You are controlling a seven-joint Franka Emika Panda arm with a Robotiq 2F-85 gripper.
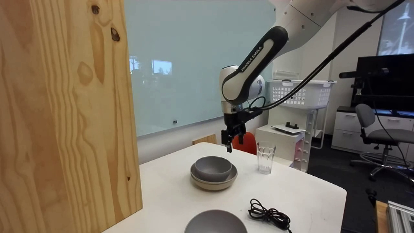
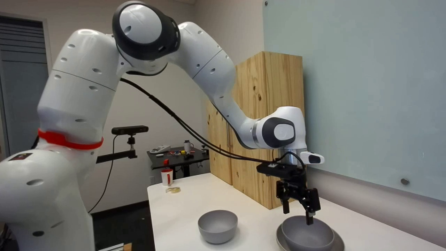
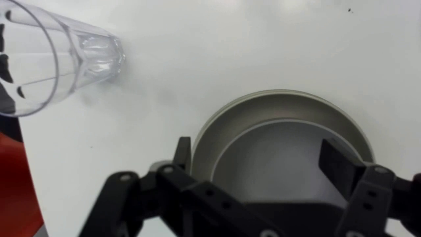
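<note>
In an exterior view: black fingers point(image 1: 229, 146), pointed downward from a white, jointed robot arm point(image 1: 255, 71); spread wide apart, nothing gripped, held in the air. Nearest to them is listed a round, matte, dark-grey bowl point(image 1: 213, 170), seated upright within a wider, shallow, round dish point(image 1: 213, 186), grey inside and beige on its outer wall. The nested pair is set on a white, round-cornered bench point(image 1: 317, 197). Near it is placed an upright, clear, faceted tumbler point(image 1: 265, 161). In the foreground are laid a bundled black cable point(image 1: 270, 217) and a second round grey bowl point(image 1: 215, 223), cut off by the lower edge. A tall, knotty pine panel point(image 1: 74, 123) is stood at frame left; beyond the bench are seen a red, rounded object point(image 1: 247, 144), partly hidden, and a white, perforated basket point(image 1: 299, 94).

In an exterior view: the fingers are shown hanging over the nested pair, one seen against the dark-grey bowl's interior. The second bowl is set upright on the bench, well apart from the pair. Farther along are recorded a white, cylindrical mug point(image 2: 167, 177) with red inside and handle and, just beside it, a flat, translucent, yellowish ring point(image 2: 173, 190).

In the wrist view: the fingers are seen from above, a broad gap left between them. One is positioned along the dish's rim at frame left, the other over the dark-grey bowl's interior at frame right. The tumbler is shown at upper left, well apart.
</note>
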